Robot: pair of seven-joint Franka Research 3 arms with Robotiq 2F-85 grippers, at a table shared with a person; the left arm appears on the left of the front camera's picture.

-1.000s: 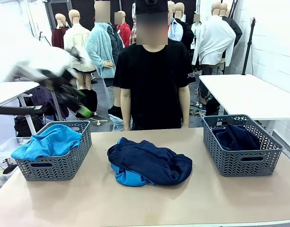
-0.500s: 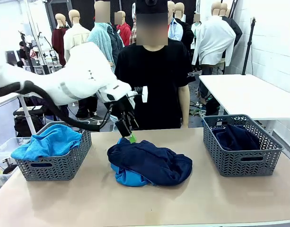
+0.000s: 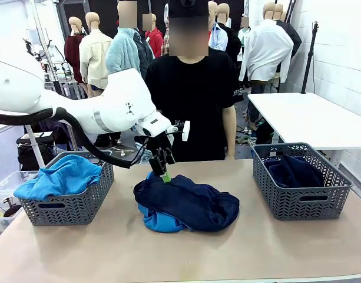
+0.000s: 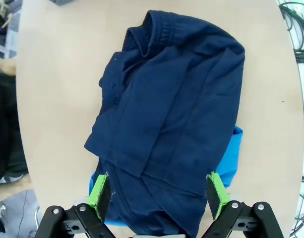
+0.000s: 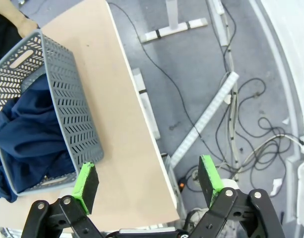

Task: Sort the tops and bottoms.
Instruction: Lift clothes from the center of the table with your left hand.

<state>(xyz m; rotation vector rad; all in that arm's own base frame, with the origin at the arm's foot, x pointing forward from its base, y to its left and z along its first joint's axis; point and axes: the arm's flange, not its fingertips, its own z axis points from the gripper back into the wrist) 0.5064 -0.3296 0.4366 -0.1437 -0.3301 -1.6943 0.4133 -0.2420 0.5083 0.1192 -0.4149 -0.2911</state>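
Hanging over the far-left edge of the heap at the middle of the desk [image 3: 80, 247], the left pincer [image 3: 164, 171] points down in the front view, jaws apart and empty. Whether its tips touch cloth I cannot tell. The navy bottom [image 3: 192, 200] lies on the heap, directly under and to the right of the tips. It covers a sky-blue top [image 3: 155, 221], which peeks out at the near-left. The left arm is by far the nearer one. A left basket [image 3: 68, 209] holds another blue top [image 3: 62, 175], and a right basket [image 3: 301, 203] holds navy cloth [image 3: 292, 170]. Both stand well apart from the heap. A person [image 3: 192, 94] stands behind the desk, hands down, out of the way.

From the left wrist, the green pads [image 4: 99, 196] straddle the near end of the navy bottom [image 4: 171, 114]. Its long axis runs away from the pincer, slightly slanted, so the jaws sit across its short way. Blue shows only at the edges [image 4: 232, 153], so a straight descent should pinch navy first, though a deep bite could catch the top as well.

From the right wrist, the right pincer [image 5: 147, 188] hangs wide apart and empty off the desk's end, over floor cables [image 5: 241, 129], beside the right basket [image 5: 67, 99].
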